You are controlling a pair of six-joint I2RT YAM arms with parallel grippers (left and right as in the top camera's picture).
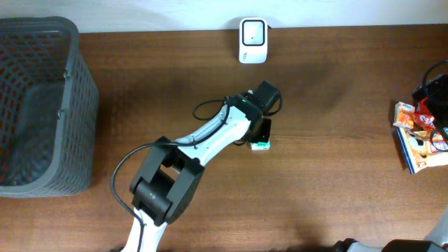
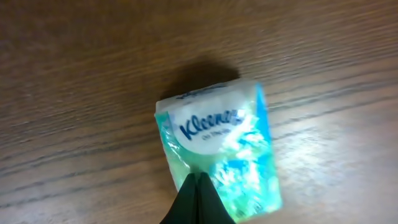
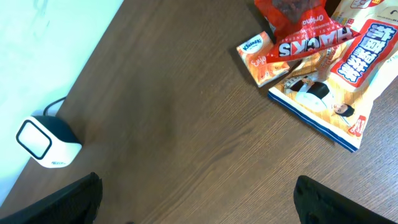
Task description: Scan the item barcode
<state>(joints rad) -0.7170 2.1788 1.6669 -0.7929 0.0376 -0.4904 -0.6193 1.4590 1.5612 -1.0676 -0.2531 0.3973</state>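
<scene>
- Our left tool (image 2: 198, 198) is clenched tight, with its tips together over one short end of the tissue pack (image 2: 217, 149). We cannot tell if it pinches the wrapper or just rests on top.
- The pack lies near the middle of the worktop (image 1: 336, 140). Its long side runs straight away from the tool tips.
- The scanner (image 1: 253, 31) sits at the far edge, well apart from the pack. We think the pack must go that way.
- The left arm is much nearer. The right tool (image 3: 198, 205) hangs wide open, holding nothing.
- The pack looks soft, in shiny green and white plastic. The scanner is a small white box with round corners. The worktop is brown wood.
</scene>
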